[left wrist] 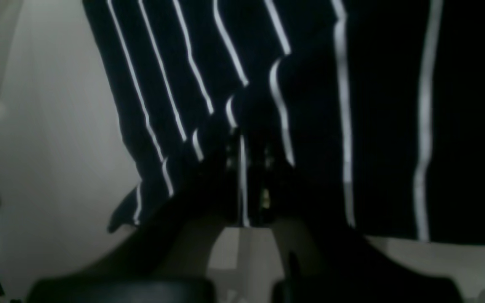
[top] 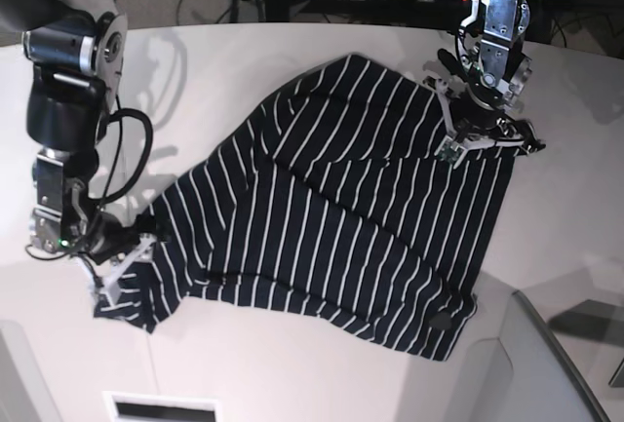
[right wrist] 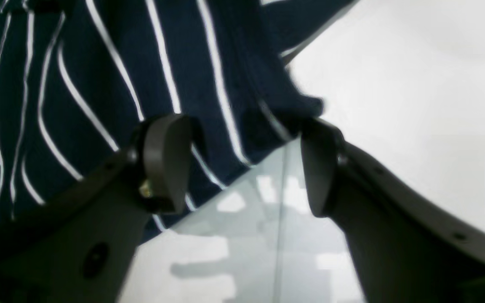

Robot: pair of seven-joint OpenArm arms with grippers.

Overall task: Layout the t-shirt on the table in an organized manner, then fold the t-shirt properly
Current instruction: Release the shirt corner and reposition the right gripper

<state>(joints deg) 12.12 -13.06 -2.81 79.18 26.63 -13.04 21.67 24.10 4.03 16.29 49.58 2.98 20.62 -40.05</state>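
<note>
One t-shirt (top: 331,217) lies spread across the middle of the table (top: 292,383), dark with thin white stripes. It is mostly open but not yet neat: its shape is crooked, a long crease runs down its middle, and the corner nearest the table's front edge is bunched up. No fold shows yet, so I think the laying-out step is partly done and all of the folding is left to do. At the shirt's far side, near the back edge of the table, the left gripper (top: 466,130) sits on the cloth. In the left wrist view the left gripper (left wrist: 246,168) looks dark and pressed together, with striped cloth puckered and drawn up around its tips, so it seems to be pinched shut on the shirt's edge. At the shirt's other end, close to the table's curved front edge, the right gripper (top: 117,271) is down by the bunched corner. In the right wrist view the right gripper (right wrist: 246,164) has its jaws well apart. One finger rests over the striped cloth and the other touches the tip of the shirt's corner, with striped cloth between them. It holds nothing right now.
</note>
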